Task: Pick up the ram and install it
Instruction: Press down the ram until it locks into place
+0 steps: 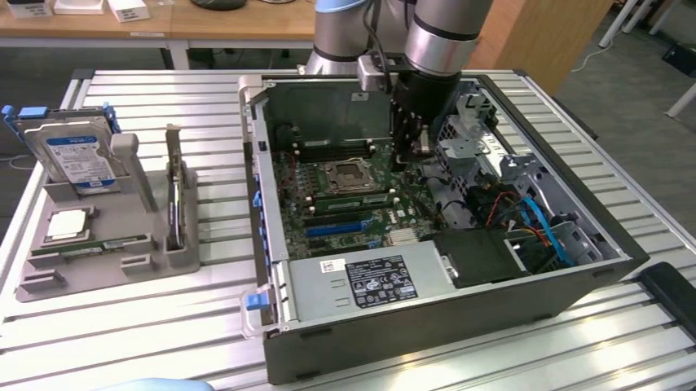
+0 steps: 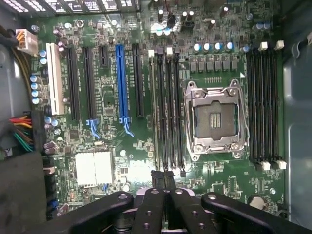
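A green ram stick stands on edge in a slot beside the empty CPU socket inside the open computer case. In the wrist view it is the thin pale line in the outermost slot of the bank next to the socket. My gripper hangs inside the case above the motherboard, over one end of that slot bank. Its black fingertips are pressed together with nothing between them, and I cannot tell whether they touch the stick. Another thin green stick lies in the grey holder outside the case.
The grey holder at the exterior view's left carries a hard drive, a silver CPU and an upright card. Case walls, the power supply and a drive cage with cables surround the motherboard.
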`<state>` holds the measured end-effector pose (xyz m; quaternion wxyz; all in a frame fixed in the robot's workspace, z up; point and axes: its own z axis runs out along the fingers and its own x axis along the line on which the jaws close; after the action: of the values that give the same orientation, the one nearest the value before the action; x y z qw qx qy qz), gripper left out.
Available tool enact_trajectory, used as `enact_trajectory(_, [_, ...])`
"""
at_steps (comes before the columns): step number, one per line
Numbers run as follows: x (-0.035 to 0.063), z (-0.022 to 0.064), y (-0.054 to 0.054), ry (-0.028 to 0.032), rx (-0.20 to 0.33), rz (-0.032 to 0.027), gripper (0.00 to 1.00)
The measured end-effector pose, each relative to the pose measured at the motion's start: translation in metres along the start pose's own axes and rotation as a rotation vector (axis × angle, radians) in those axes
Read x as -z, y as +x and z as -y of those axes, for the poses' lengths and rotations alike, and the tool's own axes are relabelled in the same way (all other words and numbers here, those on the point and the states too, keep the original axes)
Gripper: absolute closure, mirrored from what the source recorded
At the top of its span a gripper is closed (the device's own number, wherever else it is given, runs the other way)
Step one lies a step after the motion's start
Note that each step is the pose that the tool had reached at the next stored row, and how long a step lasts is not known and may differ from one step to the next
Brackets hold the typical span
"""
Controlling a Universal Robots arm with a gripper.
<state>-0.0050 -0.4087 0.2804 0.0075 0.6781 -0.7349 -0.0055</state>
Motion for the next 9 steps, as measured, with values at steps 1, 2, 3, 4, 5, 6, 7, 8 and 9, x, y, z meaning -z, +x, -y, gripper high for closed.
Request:
enact_trajectory(1, [-0.0013, 0.0004, 0.0, 0.0, 0.0, 0.0001, 0.9])
enact_trajectory(2, [-0.0027, 0.0005, 0.0, 0.0, 0.0, 0.0, 0.9])
enact_trajectory(3, [-0.0043, 0.0006, 0.0, 0.0, 0.0, 0.0, 0.9])
enact_trajectory(4, [-0.0062, 0.0007, 0.0, 0.0001, 0.0, 0.0002, 0.9])
enact_trajectory(5, [-0.008, 0.0008, 0.0, 0.0, 0.0, 0.0002, 0.9])
enact_trajectory(6, [-0.0098, 0.0008, 0.0, 0.0, 0.0, 0.0001, 0.9])
enact_trajectory(7, [-0.0117, 0.0009, 0.0, 0.0, 0.0, 0.0002, 0.9])
enact_trajectory(8, [-0.0135, 0.0009, 0.0, 0.0, 0.0, 0.0002, 0.9])
enact_trajectory(9, [-0.0153, 0.0009, 0.0, 0.0, 0.0, 0.0001, 0.9])
